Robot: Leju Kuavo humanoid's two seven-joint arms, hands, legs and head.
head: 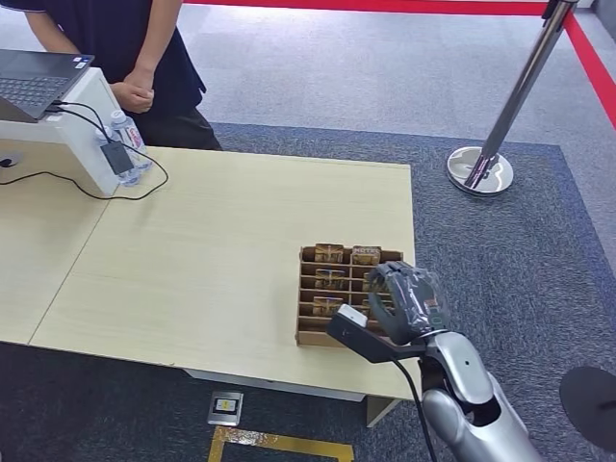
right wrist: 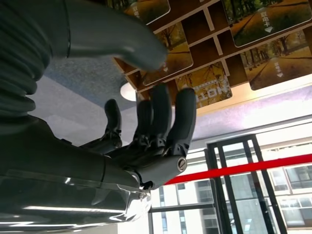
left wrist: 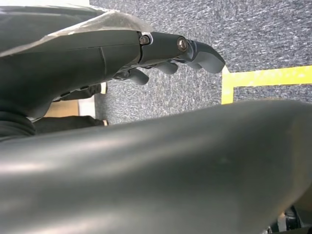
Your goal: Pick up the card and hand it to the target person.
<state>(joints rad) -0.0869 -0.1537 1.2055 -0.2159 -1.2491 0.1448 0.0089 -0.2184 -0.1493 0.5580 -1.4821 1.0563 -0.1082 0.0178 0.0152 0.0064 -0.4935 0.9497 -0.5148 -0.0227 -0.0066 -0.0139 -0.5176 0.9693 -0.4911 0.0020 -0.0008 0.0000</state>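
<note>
Over the card rack, the right hand hovers empty — wrist view: fingers apart.

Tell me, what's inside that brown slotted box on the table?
The cardboard rack holds rows of cards standing in its slots, printed with a golden tree scene. The robot's right hand hovers over its right side, covering the slots there, so their contents can't be seen.

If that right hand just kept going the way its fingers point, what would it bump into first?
Most likely the cards standing in the brown slotted card box: the right hand hovers over it, fingers aimed at those slots. Depth is unclear, so a divider could come first.
</note>
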